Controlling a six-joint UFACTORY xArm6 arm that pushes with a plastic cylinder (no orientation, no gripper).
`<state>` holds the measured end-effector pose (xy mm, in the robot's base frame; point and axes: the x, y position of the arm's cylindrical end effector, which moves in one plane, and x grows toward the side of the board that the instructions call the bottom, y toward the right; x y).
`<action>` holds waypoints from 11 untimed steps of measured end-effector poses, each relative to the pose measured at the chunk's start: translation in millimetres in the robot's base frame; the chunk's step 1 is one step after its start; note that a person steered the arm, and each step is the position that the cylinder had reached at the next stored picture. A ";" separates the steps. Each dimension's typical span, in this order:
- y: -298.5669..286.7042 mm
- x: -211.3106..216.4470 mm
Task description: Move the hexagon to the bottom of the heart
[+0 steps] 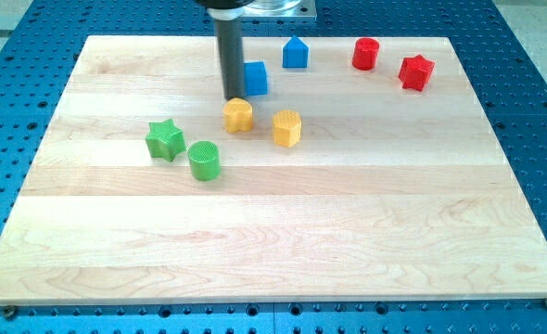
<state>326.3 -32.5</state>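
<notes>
A yellow hexagon block [287, 128] stands on the wooden board [273, 232], a little above the middle. A yellow heart block [238, 115] stands just to its left and slightly higher in the view, with a small gap between them. My tip [233, 96] is at the heart's upper edge, close to it or touching it, and to the upper left of the hexagon. The dark rod rises straight up from there to the view's top.
A blue cube [255, 78] stands right beside the rod. A blue house-shaped block [295, 53] is above it. A red cylinder [365, 54] and a red star [416, 72] are at the upper right. A green star [165, 140] and a green cylinder [203, 160] are at the left.
</notes>
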 end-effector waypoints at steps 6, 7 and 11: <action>34.6 138.3; 11.0 134.1; -19.6 139.0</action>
